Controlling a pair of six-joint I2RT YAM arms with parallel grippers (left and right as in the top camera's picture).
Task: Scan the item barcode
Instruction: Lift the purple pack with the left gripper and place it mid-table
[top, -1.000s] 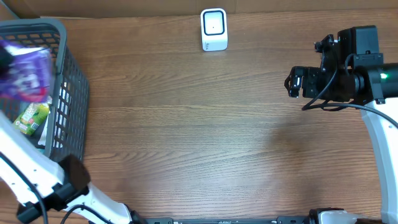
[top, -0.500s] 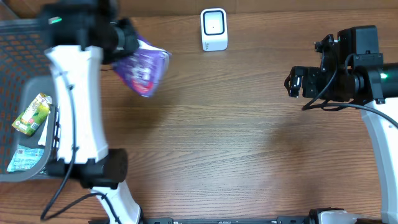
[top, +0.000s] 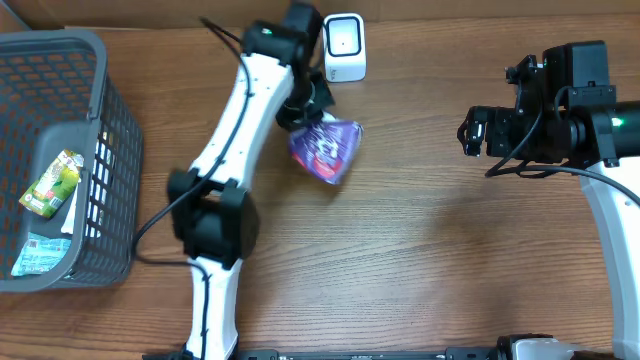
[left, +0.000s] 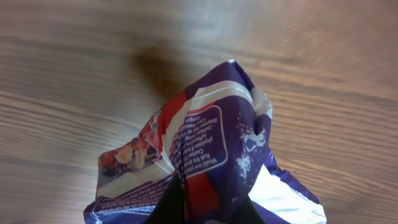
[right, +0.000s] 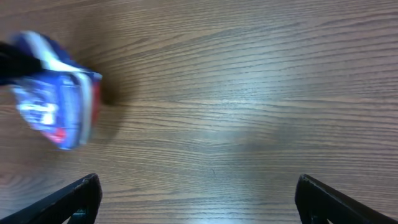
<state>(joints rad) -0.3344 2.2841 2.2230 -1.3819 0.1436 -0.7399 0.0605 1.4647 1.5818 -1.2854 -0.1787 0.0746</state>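
A crumpled purple snack bag (top: 325, 148) hangs above the table, just below and left of the white barcode scanner (top: 344, 47) at the back edge. My left gripper (top: 305, 108) is shut on the bag's top. In the left wrist view the bag (left: 211, 149) fills the lower middle of the frame, and the dark fingers (left: 171, 205) pinch its fold at the bottom. My right gripper (top: 472, 133) stands open at the right, apart from everything. Its wrist view shows the bag (right: 56, 115) blurred at far left and nothing between its fingertips (right: 81, 193).
A grey mesh basket (top: 100, 45) stands at the left edge. It holds a green pack (top: 50, 183) and a light blue pack (top: 38, 252). The left arm stretches from the front edge up to the scanner. Bare wood lies between the two arms.
My left arm has swung from over the basket to the right, carrying the purple bag to just beside the scanner. The right arm has not moved.
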